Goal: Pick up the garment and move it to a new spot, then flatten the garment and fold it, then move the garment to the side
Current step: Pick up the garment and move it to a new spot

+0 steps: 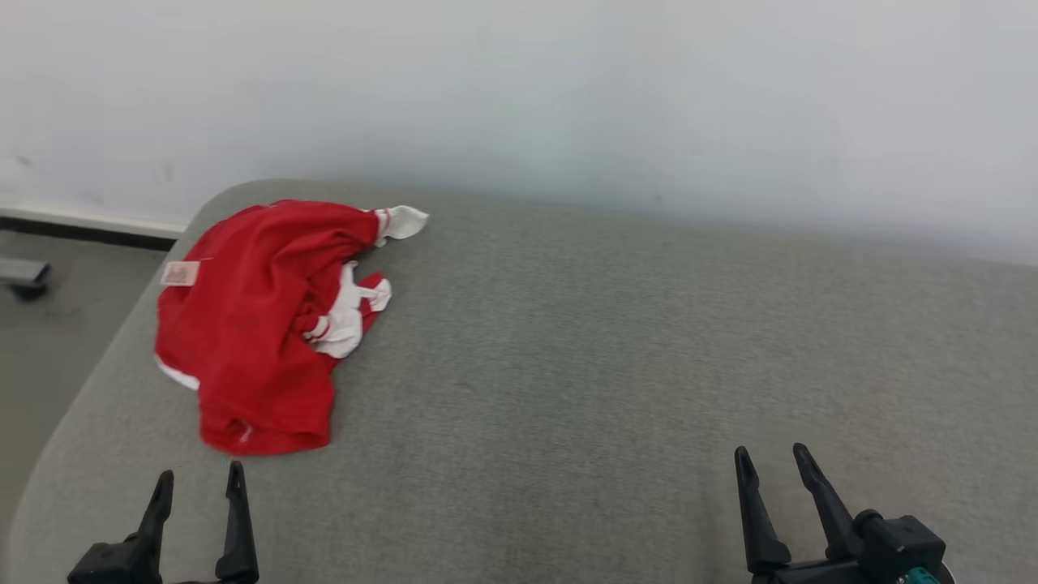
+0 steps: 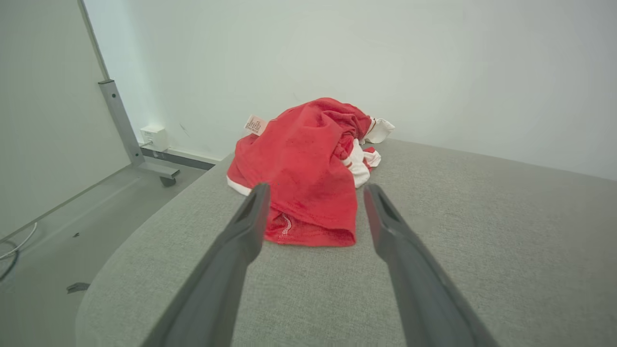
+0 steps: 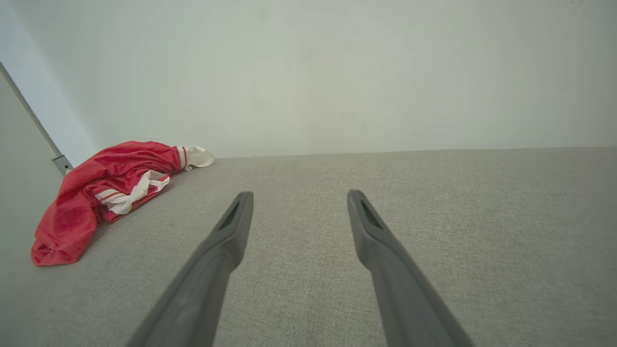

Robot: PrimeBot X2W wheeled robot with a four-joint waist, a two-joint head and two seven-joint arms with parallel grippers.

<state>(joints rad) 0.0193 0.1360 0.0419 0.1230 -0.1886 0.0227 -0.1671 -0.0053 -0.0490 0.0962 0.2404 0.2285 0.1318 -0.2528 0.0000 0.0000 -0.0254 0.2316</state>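
Observation:
The garment (image 1: 259, 324) is a red piece with white trim and a small label, crumpled in a heap on the far left part of the grey fabric surface (image 1: 616, 341). In the left wrist view the garment (image 2: 308, 164) lies just beyond the fingertips. My left gripper (image 1: 200, 483) sits at the near left edge, open and empty, a short way in front of the garment's near hem. My right gripper (image 1: 770, 457) stands open and empty at the near right, far from the cloth. From the right wrist the garment (image 3: 101, 193) shows far left, with the right gripper (image 3: 299, 197) over bare fabric.
The grey surface has a rounded left edge (image 1: 97, 365) dropping to the floor (image 1: 49, 341). A pale wall (image 1: 568, 97) runs behind. A metal post with a castor foot (image 2: 130, 140) and a wall socket (image 2: 153, 135) stand left of the surface.

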